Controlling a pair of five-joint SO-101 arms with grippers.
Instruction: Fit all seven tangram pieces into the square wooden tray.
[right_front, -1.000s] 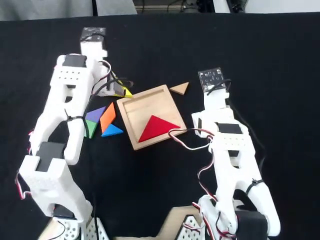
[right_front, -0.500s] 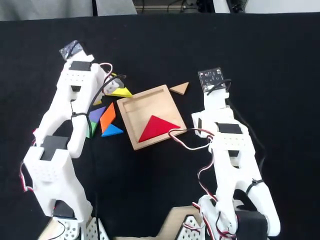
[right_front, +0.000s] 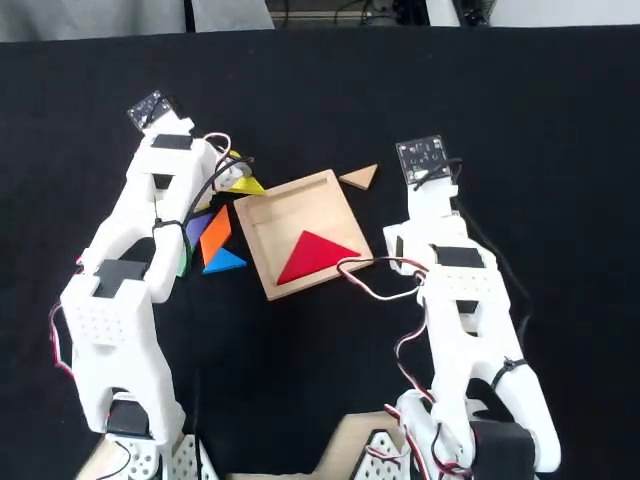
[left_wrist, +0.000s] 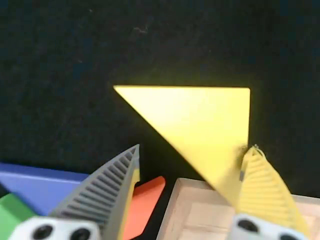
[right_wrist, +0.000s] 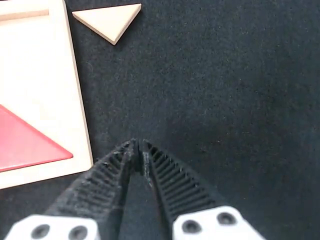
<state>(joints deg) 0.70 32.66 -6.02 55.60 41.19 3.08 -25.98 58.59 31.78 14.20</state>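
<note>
Fingers (left_wrist: 112, 187) of your left gripper (left_wrist: 195, 148) stand open astride the yellow triangle (left_wrist: 200, 115) beside the wooden tray (left_wrist: 200, 220); centre, then close evenly. Right gripper (right_wrist: 139, 145) sits shut, empty.

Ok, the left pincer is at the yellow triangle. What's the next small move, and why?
Probably close the left pincer on the yellow triangle. Its fingers stand open on either side of the piece, which lies on the table just outside the wooden tray. Only the red triangle sits in the tray, so there is room.
</note>
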